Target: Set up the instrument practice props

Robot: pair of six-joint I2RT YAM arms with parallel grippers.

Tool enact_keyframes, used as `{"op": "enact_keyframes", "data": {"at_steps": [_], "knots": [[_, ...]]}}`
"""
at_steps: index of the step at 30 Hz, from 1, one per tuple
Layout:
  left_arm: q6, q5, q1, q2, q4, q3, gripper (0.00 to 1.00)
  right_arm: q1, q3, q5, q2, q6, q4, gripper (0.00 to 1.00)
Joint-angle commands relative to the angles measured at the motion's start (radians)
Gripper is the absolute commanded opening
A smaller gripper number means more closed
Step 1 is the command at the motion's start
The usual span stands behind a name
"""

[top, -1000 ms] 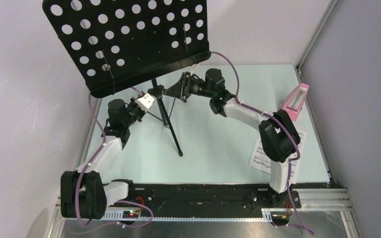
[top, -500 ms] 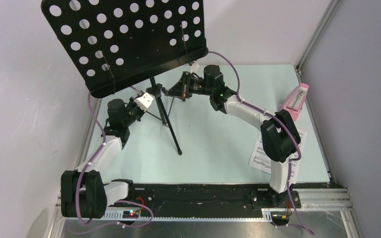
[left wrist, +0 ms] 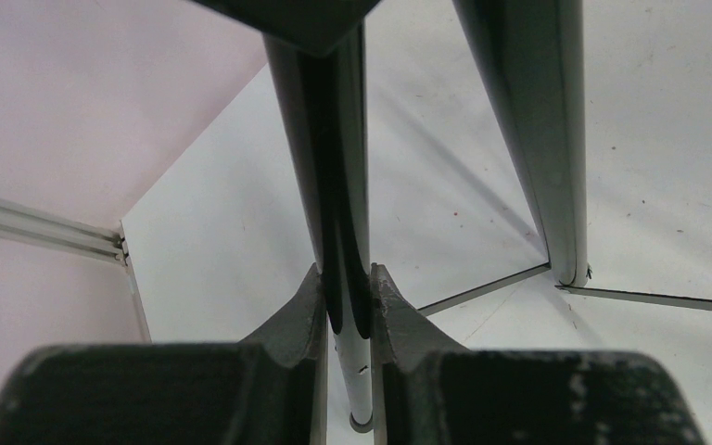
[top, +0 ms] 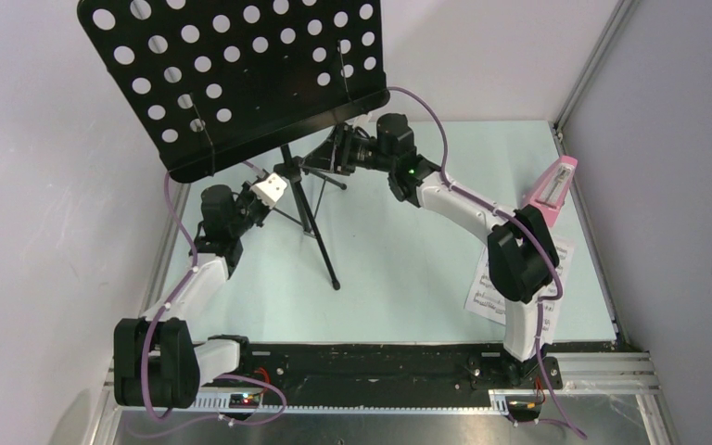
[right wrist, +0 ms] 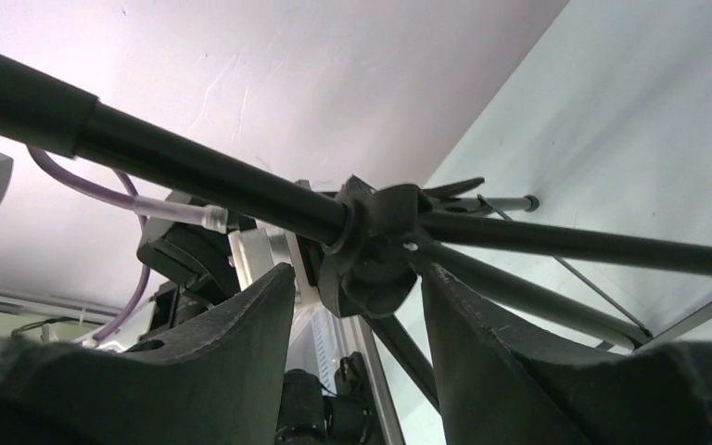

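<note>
The black music stand's hole-punched desk [top: 241, 74] tilts over the table's back left, on a pole [top: 290, 159] with tripod legs [top: 323, 248]. My left gripper [top: 287, 176] [left wrist: 345, 298] is shut on a thin black tube of the stand [left wrist: 334, 139]. My right gripper [top: 323, 159] [right wrist: 354, 273] is open, its fingers on either side of the tripod hub [right wrist: 375, 246] without pinching it. A pink metronome [top: 553, 185] stands at the right edge. White sheet-music pages [top: 493, 295] lie at the front right, partly under my right arm.
Walls close in the pale green table [top: 399, 269] on the left, back and right, with an aluminium frame post [top: 586, 74] at the back right corner. The desk overhangs both grippers. The black base rail [top: 380, 366] runs along the near edge.
My right gripper has turned a little and opened wider at the tripod hub. The desk has shifted slightly left. My left arm has stayed put.
</note>
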Motion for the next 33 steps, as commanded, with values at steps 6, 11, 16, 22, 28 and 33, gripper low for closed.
{"op": "enact_keyframes", "data": {"at_steps": [6, 11, 16, 22, 28, 33], "knots": [[0.073, 0.035, -0.013, 0.035, -0.08, -0.031, 0.0, 0.01, 0.11, 0.005, 0.041, -0.04, -0.05, 0.47], [0.073, 0.036, -0.014, 0.038, -0.08, -0.031, 0.0, 0.025, 0.107, 0.012, 0.038, -0.066, -0.091, 0.51], [0.07, 0.039, -0.014, 0.039, -0.08, -0.029, 0.0, 0.029, 0.103, 0.006, 0.04, -0.059, -0.086, 0.45], [0.073, 0.039, -0.014, 0.039, -0.08, -0.031, 0.0, 0.026, 0.115, 0.003, 0.043, -0.014, -0.087, 0.19], [0.076, 0.035, -0.014, 0.041, -0.08, -0.033, 0.0, 0.0, 0.164, -0.037, 0.065, 0.218, -0.12, 0.01], [0.079, 0.034, -0.013, 0.046, -0.08, -0.034, 0.0, -0.026, 0.28, -0.113, 0.112, 0.483, -0.258, 0.0]]}}
